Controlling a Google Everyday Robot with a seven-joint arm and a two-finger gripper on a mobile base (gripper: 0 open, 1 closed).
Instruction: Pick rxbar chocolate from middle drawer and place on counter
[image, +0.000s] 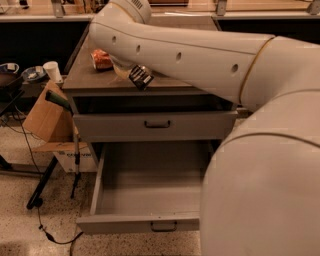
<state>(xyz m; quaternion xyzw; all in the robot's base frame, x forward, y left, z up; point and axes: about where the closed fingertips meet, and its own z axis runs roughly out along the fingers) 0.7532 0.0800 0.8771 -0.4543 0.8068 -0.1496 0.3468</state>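
Your pincer (131, 74) is clamped on the chocolate bar (140, 78), tilted at the bench (95, 81) near edge, right of the orange can (101, 59). The drawer (150, 192) below is pulled out.

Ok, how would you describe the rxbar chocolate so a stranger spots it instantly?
Start at the large grey-brown counter. At its front edge, under the white arm, the gripper holds the rxbar chocolate: small, flat and black-wrapped, unlike the orange can behind it.
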